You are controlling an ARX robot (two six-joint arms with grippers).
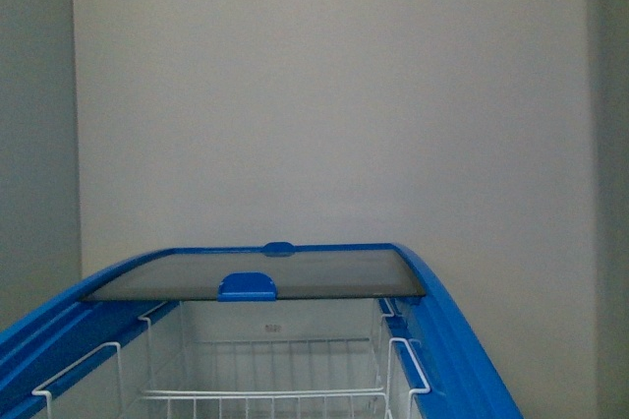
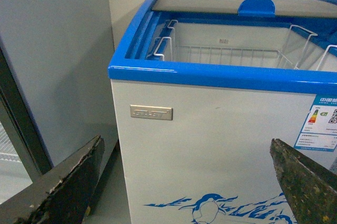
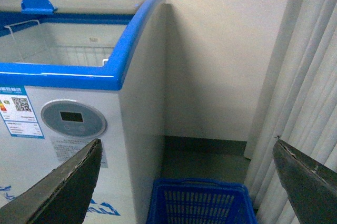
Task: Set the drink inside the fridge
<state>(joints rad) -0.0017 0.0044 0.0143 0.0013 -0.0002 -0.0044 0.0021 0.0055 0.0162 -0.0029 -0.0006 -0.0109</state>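
Observation:
The fridge (image 1: 462, 340) is a white chest cooler with a blue rim. Its glass lid (image 1: 256, 274) is slid to the back, so the front is open over white wire baskets (image 1: 275, 380). The left wrist view shows its front (image 2: 210, 145) with the penguin picture (image 2: 208, 208). The right wrist view shows its right corner (image 3: 137, 103) with a round display. My left gripper (image 2: 187, 182) is open and empty in front of the cooler. My right gripper (image 3: 187, 182) is open and empty above the floor beside it. No drink is in view.
A blue plastic lattice crate (image 3: 200, 203) stands on the floor right of the cooler. White curtains (image 3: 310, 77) hang at the right. A grey cabinet with a dark frame (image 2: 31, 103) stands left of the cooler. A plain wall (image 1: 334, 94) is behind.

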